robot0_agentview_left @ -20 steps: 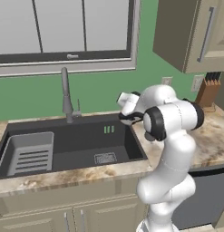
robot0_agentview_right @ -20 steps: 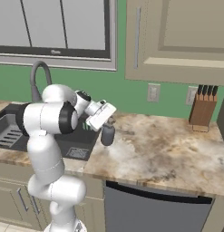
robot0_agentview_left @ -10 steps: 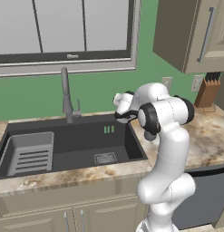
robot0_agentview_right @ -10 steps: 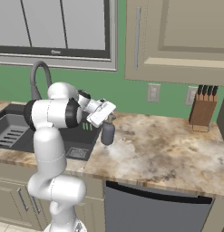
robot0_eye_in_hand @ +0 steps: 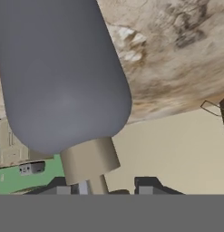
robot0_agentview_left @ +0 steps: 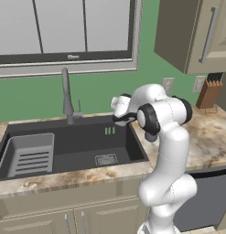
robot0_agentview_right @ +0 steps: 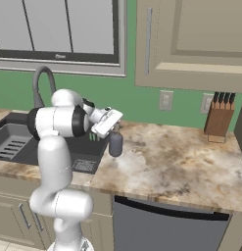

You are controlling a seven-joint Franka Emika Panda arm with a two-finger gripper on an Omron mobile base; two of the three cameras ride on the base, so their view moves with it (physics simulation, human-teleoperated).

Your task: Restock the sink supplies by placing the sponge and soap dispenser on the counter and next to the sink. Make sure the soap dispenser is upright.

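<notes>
Beside the sink, the soap dispenser stands upright on the counter, its pump between the pincer's wide-open tips.

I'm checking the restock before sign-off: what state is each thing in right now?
soap dispenser: upright on the counter, just right of the sink.
gripper: straddles the dispenser's top; it is wide open.
faucet: no water running.
upper cabinet: door shut.
knife block: upright, knives in it.
</notes>
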